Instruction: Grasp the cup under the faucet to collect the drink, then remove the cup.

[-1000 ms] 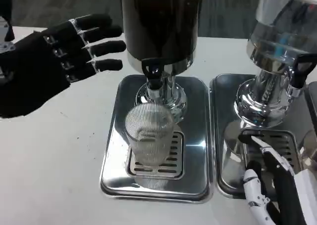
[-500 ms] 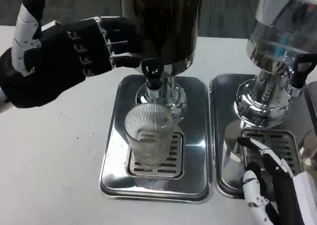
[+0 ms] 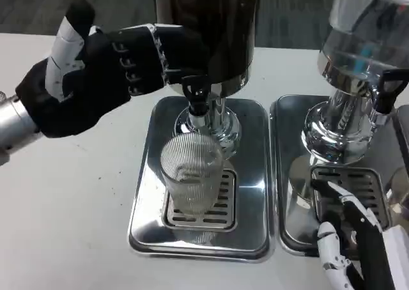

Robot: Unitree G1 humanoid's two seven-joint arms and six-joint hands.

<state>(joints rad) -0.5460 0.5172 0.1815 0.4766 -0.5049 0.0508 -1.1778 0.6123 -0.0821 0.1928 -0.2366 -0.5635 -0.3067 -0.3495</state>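
Since the earlier frames the left robot hand (image 3: 102, 76) has travelled right across the desk (image 3: 64, 200), and its fingertips (image 3: 185, 50) now reach the dark body of the dispenser (image 3: 208, 31), just above the black faucet lever (image 3: 195, 85). Its fingers look extended and close together, holding nothing.

Below the faucet, a ribbed clear cup (image 3: 192, 178) stands upright on the slotted grate of a shiny drip tray (image 3: 144, 226). The cup's long axis is vertical. It lies below and to the right of the left robot hand, well apart from it, with the lever between them.

At the lower right, the right robot hand (image 3: 351, 239) rests over the grate of a second tray (image 3: 287, 175), beneath a second, clear dispenser (image 3: 361, 60). Its fingers seem loosely extended and empty. It sits beside the cup at about the cup's level, with the trays' rims between them, so it appears nearer the cup than the left one.

The left robot hand looks placed to work the lever, not to take the cup. Whether any drink is in the cup is hard to tell.
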